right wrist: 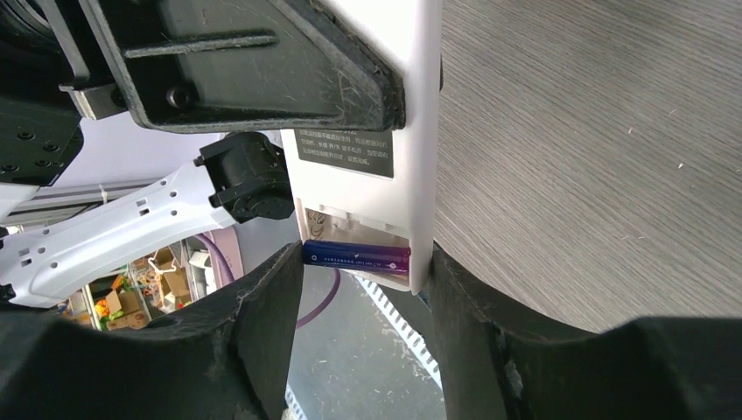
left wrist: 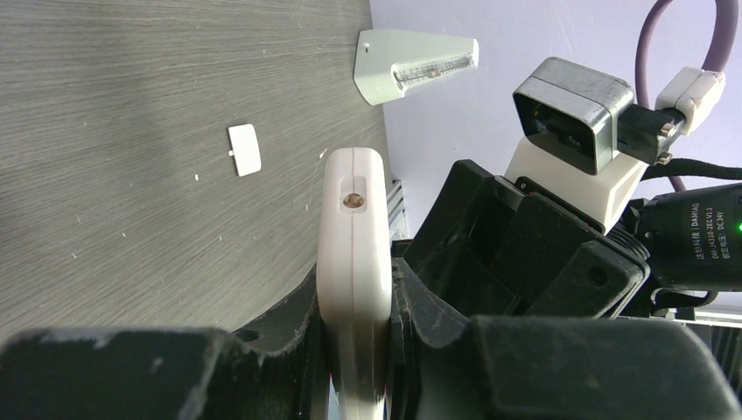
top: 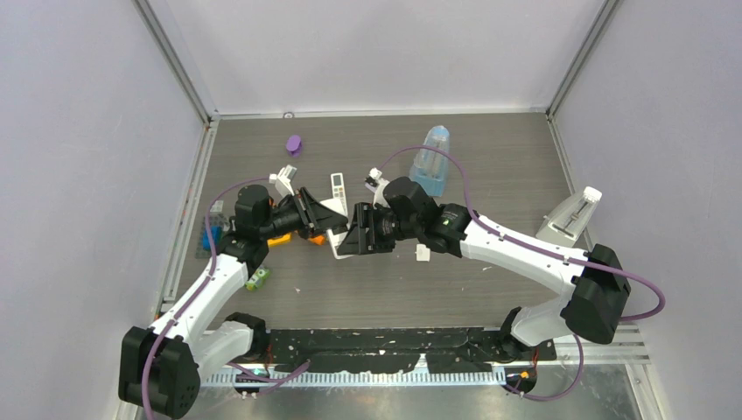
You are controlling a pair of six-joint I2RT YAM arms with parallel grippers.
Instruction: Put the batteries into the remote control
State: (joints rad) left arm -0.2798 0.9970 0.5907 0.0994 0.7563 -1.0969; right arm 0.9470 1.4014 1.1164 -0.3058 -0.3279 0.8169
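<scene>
My left gripper (left wrist: 354, 350) is shut on the white remote control (left wrist: 354, 236), holding it edge-up above the table. In the right wrist view the remote (right wrist: 367, 157) shows its open compartment, with a purple battery (right wrist: 356, 255) lying across it. My right gripper (right wrist: 363, 271) spans that end: one fingertip touches the battery's outer end, the other rests against the remote's side wall. From above, both grippers meet at the table's middle, the left (top: 317, 220) and the right (top: 350, 238). A green toy-like block lies on the table by the left arm.
The loose battery cover (top: 423, 253) lies just right of the grippers. A second white remote (top: 339, 186), a purple object (top: 294, 144) and a blue bottle (top: 431, 162) lie farther back. A white wedge-shaped device (top: 569, 217) sits at the right, and blue items (top: 208, 236) at the left edge.
</scene>
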